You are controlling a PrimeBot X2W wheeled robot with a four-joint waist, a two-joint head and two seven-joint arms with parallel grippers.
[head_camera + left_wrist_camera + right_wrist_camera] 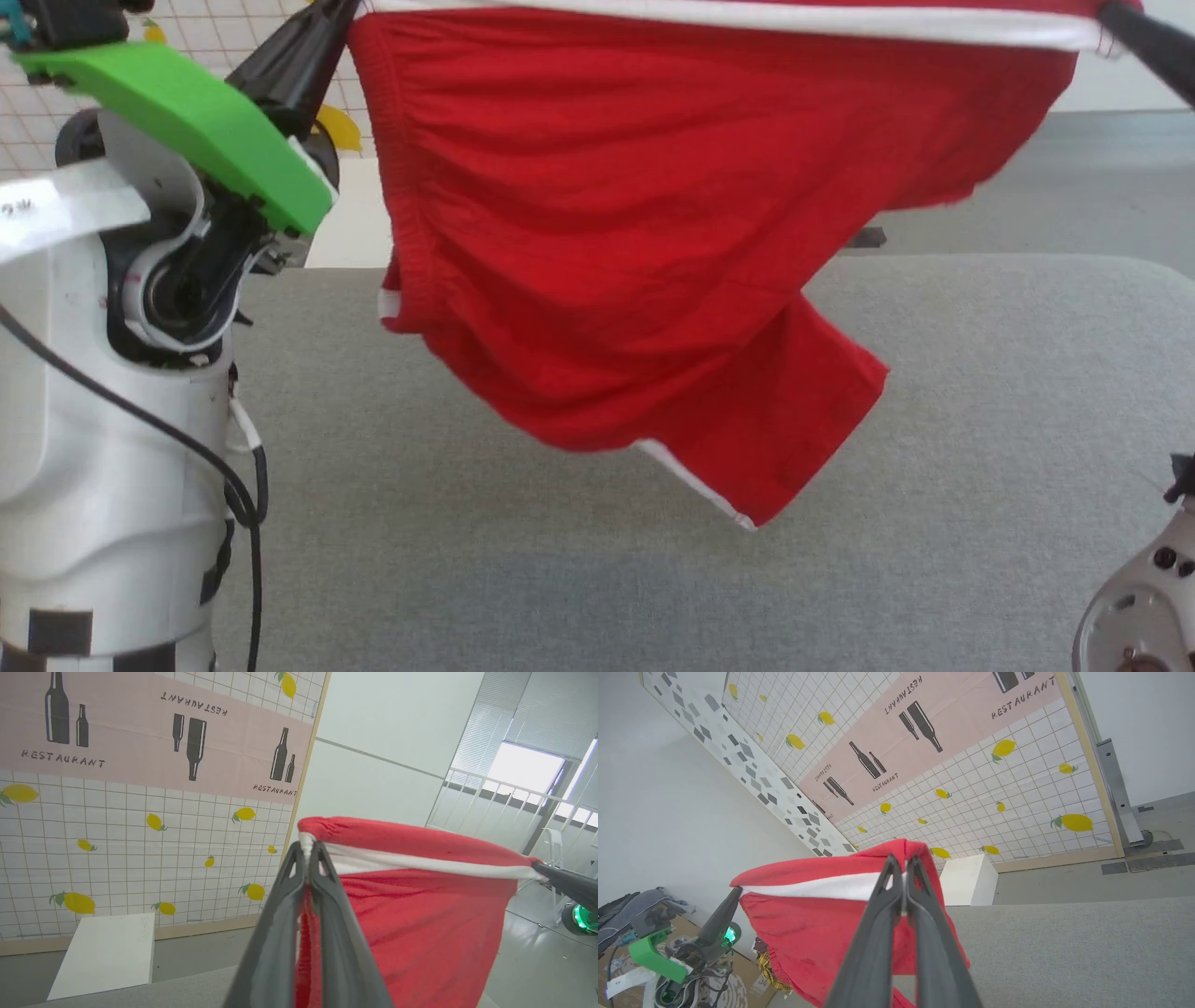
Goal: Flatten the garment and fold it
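Step in hand: flattening. Red shorts hang in air above grey bench, stretched between both grippers, lower leg hem dangling free. Left gripper clamped on waistband corner; right gripper clamped on opposite corner by white stripe. Both arms raised, spread wide. Next, likely: lower together, lay fabric flat, keep tension.
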